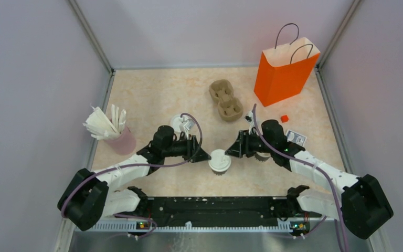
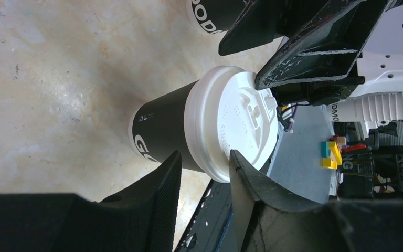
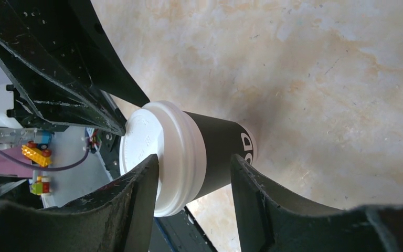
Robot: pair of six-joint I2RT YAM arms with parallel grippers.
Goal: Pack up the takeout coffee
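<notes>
The takeout coffee (image 1: 219, 161) stands upright on the table between my two grippers. It is a black paper cup with white lettering and a white plastic lid. The left wrist view shows it (image 2: 168, 131) just past my fingertips, and so does the right wrist view (image 3: 220, 149). My left gripper (image 1: 203, 155) is open at the cup's left, its tips level with the lid rim (image 2: 203, 168). My right gripper (image 1: 232, 149) is open at the cup's right, its fingers either side of the lid and upper wall (image 3: 194, 170). Neither is closed on the cup.
A tall orange paper bag (image 1: 286, 71) stands at the back right. A brown pulp two-cup tray (image 1: 225, 98) lies to its left. A loose white lid lies behind my left arm, and a second lidded cup stands by my right arm. A pink cup of white sticks (image 1: 116, 137) stands left.
</notes>
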